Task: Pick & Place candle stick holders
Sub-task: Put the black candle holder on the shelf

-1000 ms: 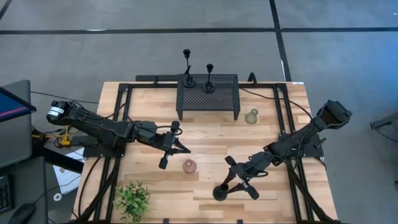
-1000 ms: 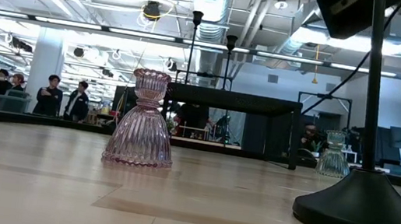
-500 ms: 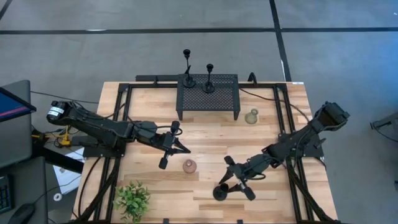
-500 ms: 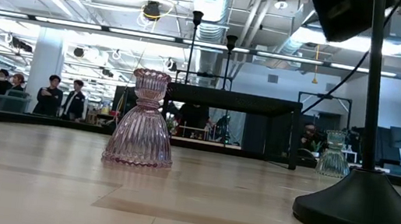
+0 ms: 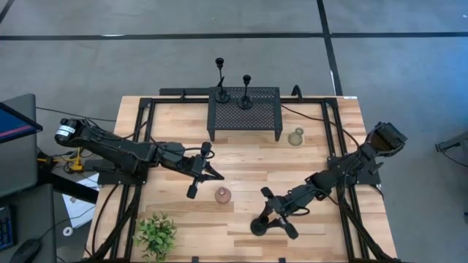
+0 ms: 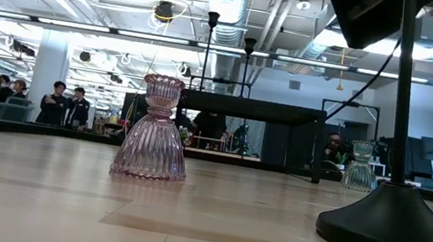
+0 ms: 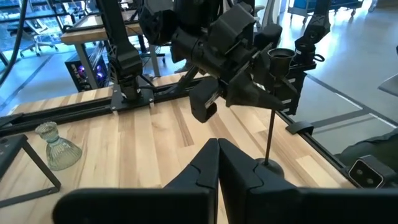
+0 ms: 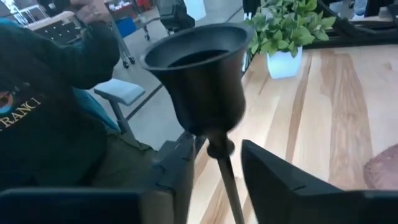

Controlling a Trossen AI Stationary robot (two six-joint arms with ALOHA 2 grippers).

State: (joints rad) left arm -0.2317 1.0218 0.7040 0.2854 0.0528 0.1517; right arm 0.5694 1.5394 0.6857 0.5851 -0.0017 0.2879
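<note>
A slim black candlestick stands upright on its round base (image 5: 258, 228) near the table's front edge; its base (image 6: 396, 235) and stem also show in the low view. My right gripper (image 5: 278, 212) is open, with a finger (image 8: 180, 168) on each side of the thin stem (image 8: 227, 180), just below the top cup (image 8: 199, 68); I see a gap on both sides. Two more black candlesticks (image 5: 221, 93) (image 5: 246, 102) stand on a black perforated rack (image 5: 245, 117) at the far edge. My left gripper (image 5: 199, 172) is shut and empty at the table's middle left.
A pink ribbed glass holder (image 5: 222, 195) stands between the two grippers, and a pale green glass one (image 5: 295, 136) stands right of the rack. A small leafy plant (image 5: 156, 234) is at the front left corner. People stand in the room behind the table.
My right gripper has moved a little toward the table's left and near edge, closer around the front candlestick's stem. The candlestick has stayed in place.
</note>
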